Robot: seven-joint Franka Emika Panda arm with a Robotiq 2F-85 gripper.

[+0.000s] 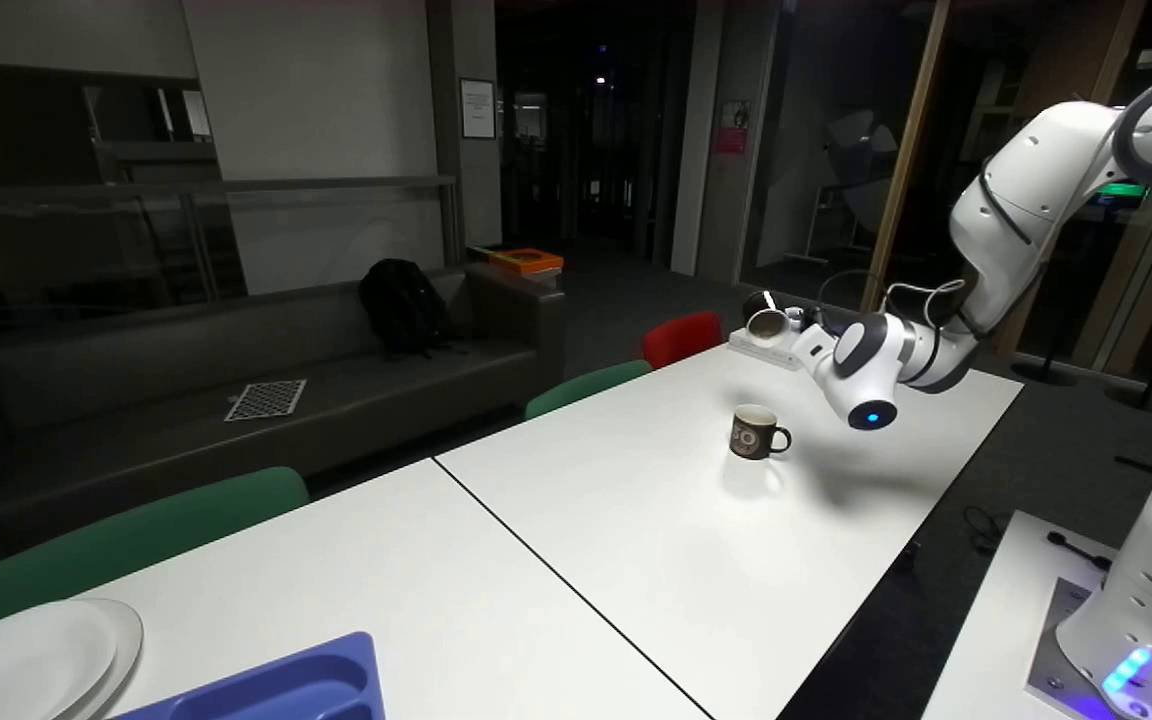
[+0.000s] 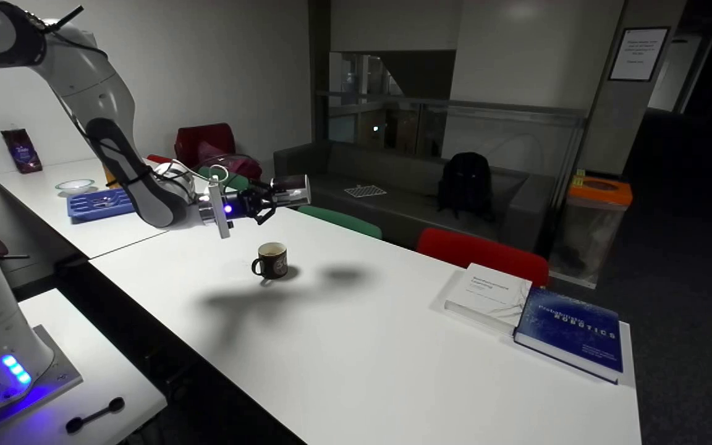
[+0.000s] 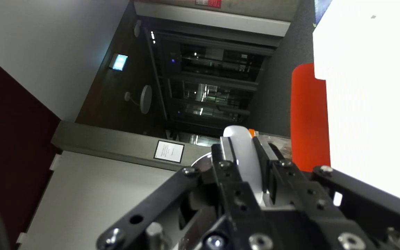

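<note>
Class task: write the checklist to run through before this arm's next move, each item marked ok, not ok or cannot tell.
1. Jaws closed on the held cup by its pale handle: ok.
2. The held cup upright: not ok, tipped on its side.
3. The held cup apart from the dark mug: ok.
4. The dark mug upright on the table: ok.
5. The held cup empty: cannot tell.

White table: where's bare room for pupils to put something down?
Bare: between the dark mug and white book; between mug and table seam. Crowded: by the blue book; around the plates and blue tray. The gripper holds a cup aloft.
</note>
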